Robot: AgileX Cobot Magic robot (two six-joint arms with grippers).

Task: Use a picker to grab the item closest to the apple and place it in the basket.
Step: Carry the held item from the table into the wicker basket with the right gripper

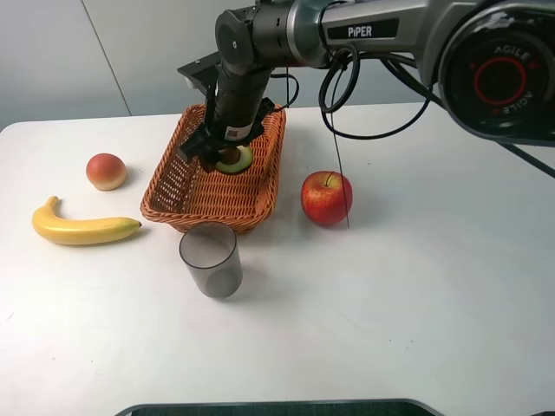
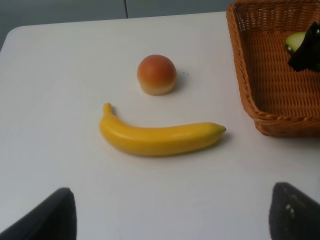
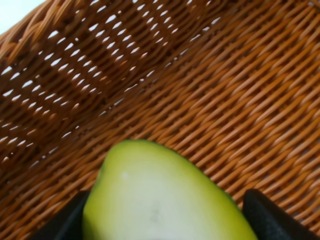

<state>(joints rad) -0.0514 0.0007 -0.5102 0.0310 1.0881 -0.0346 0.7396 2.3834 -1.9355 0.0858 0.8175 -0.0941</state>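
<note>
Avocado half (image 1: 235, 159), green rim with a brown centre, sits inside the basket (image 1: 205, 198), toward its far end and over the woven floor; cannot tell whether it rests on the weave or hangs just clear of it. Right gripper (image 1: 227, 155) reaches down into the basket from above. In the right wrist view its dark fingers (image 3: 279, 216) flank the pale green cut face on both sides and pinch the avocado half between them. The right arm crosses from the right of the exterior view to the basket near the middle, a black cable looping below it. Basket is orange-brown wicker, rectangular, set at a slant on the white worktop (image 1: 416, 303). Red apple (image 1: 326, 197) stands just beside the basket's right wall, not touching it. A translucent grey cup (image 1: 211, 259) stands upright near the basket's front corner. To the left of the basket lies a peach (image 1: 106, 171), and in front of that a yellow banana (image 1: 82, 227), its tip pointing at the basket and near it. Left gripper (image 2: 172, 220) hovers over the worktop on the near side of the banana, fingers (image 2: 50, 216) spread wide, nothing between them.
</note>
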